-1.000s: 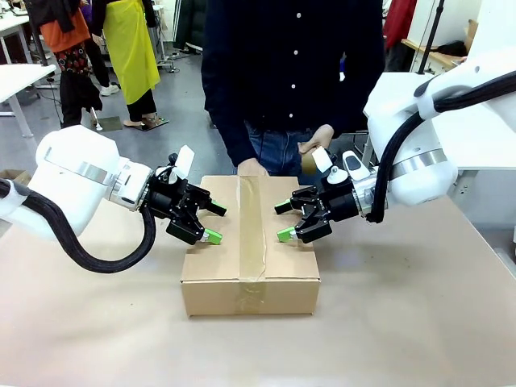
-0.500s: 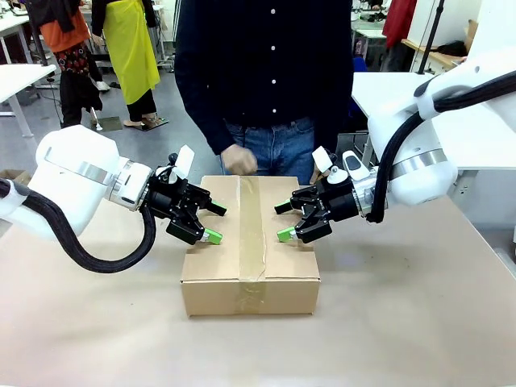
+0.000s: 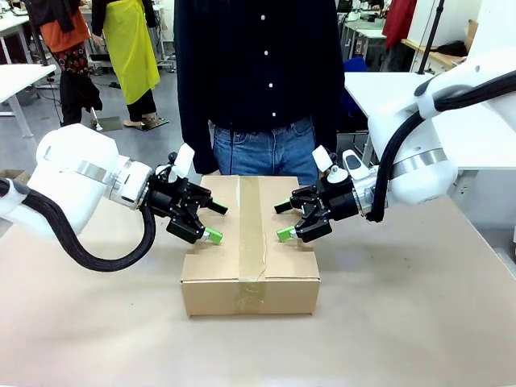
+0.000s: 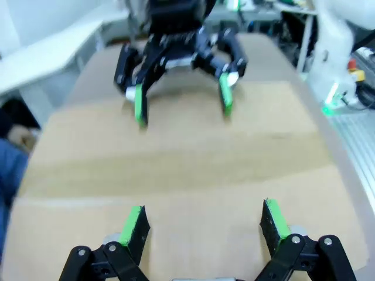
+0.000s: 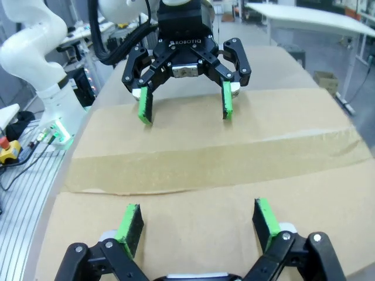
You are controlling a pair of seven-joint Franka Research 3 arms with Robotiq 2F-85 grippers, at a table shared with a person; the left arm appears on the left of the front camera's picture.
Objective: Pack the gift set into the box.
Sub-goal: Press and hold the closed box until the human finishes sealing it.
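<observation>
The box (image 3: 250, 246) is sitting shut in the middle of the table (image 3: 419, 322), with a strip of tape (image 3: 251, 230) running over its closed flaps. The person (image 3: 258, 81) behind the box has pulled both hands away from its far edge and is now standing upright. The left gripper (image 3: 211, 221) is hovering over the left half of the box and the right gripper (image 3: 284, 220) over the right half, both with fingers spread wide and holding nothing. The gift set is probably inside, so the packing looks finished.
</observation>
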